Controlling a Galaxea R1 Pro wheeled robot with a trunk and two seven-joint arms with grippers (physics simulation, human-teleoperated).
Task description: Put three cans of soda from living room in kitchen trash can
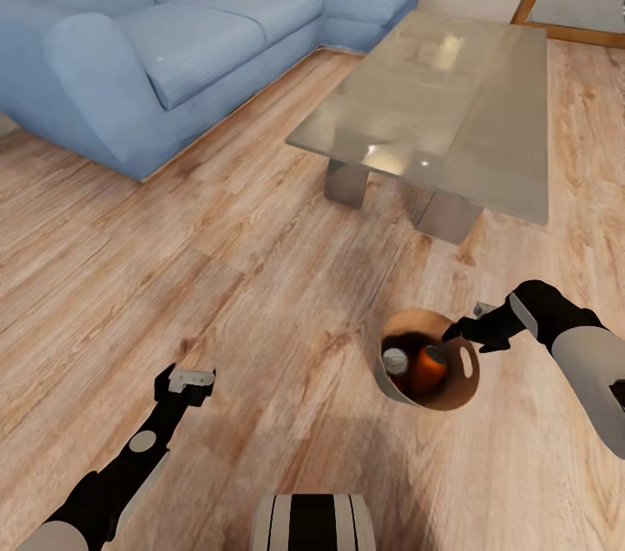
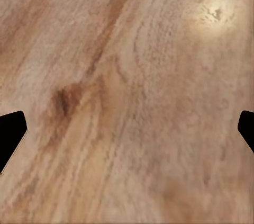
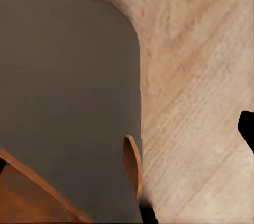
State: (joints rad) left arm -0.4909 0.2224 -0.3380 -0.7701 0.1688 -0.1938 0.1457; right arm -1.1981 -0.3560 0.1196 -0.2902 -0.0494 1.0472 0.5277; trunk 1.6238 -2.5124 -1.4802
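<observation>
— Down at the bottom of my head view sits my own striped trunk [image 1: 312,523], and just beyond it the bare plank floor [image 1: 217,291]. So where do things stand?

— We're in the living room: blue sofa [image 1: 200,30] at the back, glass table [image 1: 443,108] ahead, nothing on its top that I can see. The trash can [image 1: 425,360] hangs tilted by my right gripper [image 1: 460,331], whose fingers sit at its wooden rim, beside the handle cut-out.

— And the cans?

— Inside the bin I can make out an orange can [image 1: 429,367] and a grey metal top [image 1: 396,360] next to it. Whether a third is in there, I cannot tell; the wall hides the rest.

— Is your right grip closed on that rim?

— From the head view it looks pinched on the rim, and my right wrist camera shows the grey wall [image 3: 69,102] and the wooden edge [image 3: 133,171] pressed close. I judge it is holding, though the contact itself is not plainly visible.

— Left side?

— My left gripper [image 1: 189,379] hovers low over the floor, fingers spread wide, holding nothing.

— How do you carry this well?

— Keep the bin from tipping further, so nothing rolls out. Turn the base slowly, keep the arm close to my trunk, and steer wide of the table corner on the way to the kitchen.
</observation>
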